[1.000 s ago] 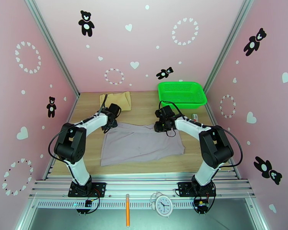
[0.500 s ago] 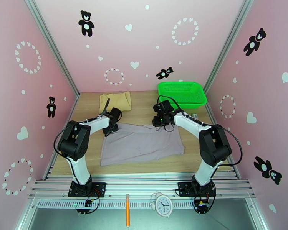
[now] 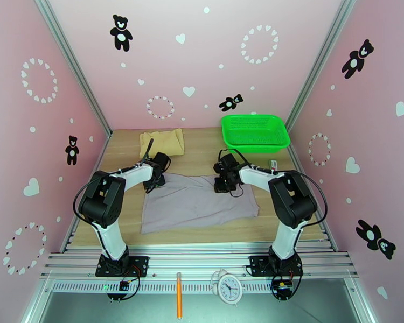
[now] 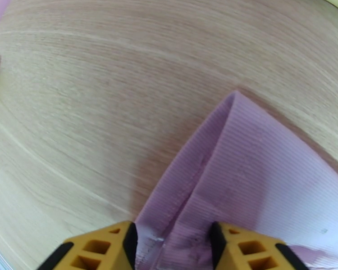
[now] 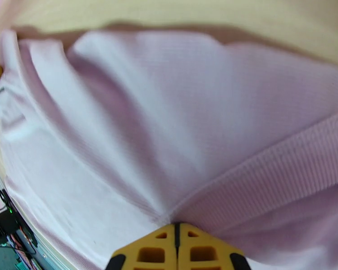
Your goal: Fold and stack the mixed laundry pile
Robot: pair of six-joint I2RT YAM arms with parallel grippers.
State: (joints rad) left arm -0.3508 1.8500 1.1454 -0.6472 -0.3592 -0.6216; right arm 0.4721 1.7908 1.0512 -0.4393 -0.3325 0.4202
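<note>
On the wooden table (image 3: 202,157) in front of me, the pale grey-lilac garment (image 3: 199,203) lies spread nearly flat, its ribbed knit plain in both wrist views. I can make out no print on it.

At the garment's far edge, a little right of its middle, the right gripper (image 3: 222,184) is down on the cloth. In the right wrist view its yellow fingers (image 5: 146,255) meet with no gap, and the garment's creases run together right at their tips. I read that as the jaws clamped on a pinch of the garment, beside a thick ribbed band.

At the garment's far left corner sits the left gripper (image 3: 151,184). In the left wrist view its fingers (image 4: 101,248) stand apart. The corner's folded edge lies on the wood between them, and I cannot tell whether either pad touches it.

Beyond the garment's far left corner, apart from it, the tan-beige cloth (image 3: 161,141) lies as a flat folded square. Beyond the far right corner stands the green mesh basket (image 3: 254,145). Just nearer the garment than the basket is a small white item (image 3: 273,164); any print on it is too small for me to read.

On the near side of the garment, past the arm bases, a white alarm clock (image 3: 230,289) and an orange pen (image 3: 179,294) lie on the metal ledge. The clock's numerals are too small to read.
</note>
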